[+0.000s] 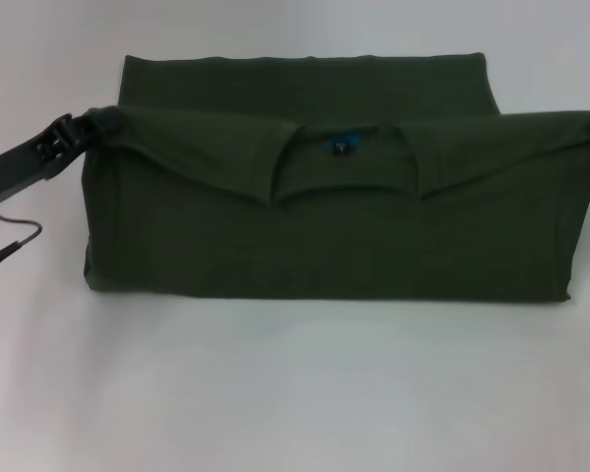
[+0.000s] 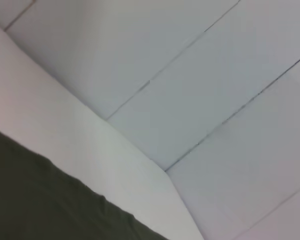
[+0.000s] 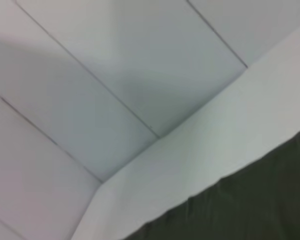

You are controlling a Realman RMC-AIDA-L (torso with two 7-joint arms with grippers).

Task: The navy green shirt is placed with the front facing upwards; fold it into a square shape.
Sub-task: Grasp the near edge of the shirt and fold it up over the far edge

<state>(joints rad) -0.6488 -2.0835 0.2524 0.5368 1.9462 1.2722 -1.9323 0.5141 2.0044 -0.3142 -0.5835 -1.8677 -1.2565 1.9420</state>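
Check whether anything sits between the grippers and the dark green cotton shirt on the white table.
Nothing visible does. The left gripper is already pinching the dark green cotton shirt at its raised left corner; the right corner is lifted too, but only the tip of the right gripper is in frame. The white table shows nothing else.

- The navy green shirt [image 1: 334, 246]: dark olive-green cloth, folded crosswise into a wide band.
- Its collar end is brought forward over the body. The ribbed round collar [image 1: 346, 162] faces up at the middle of the shirt's upper fold, with a small blue neck label [image 1: 342, 145] inside it.
- The shirt's far layer lies flat behind the collar and shows as a plain strip.
- The two top corners of the fold are raised and stretched apart, one at each end of the shirt.
- The lower edge runs straight; no print is visible.
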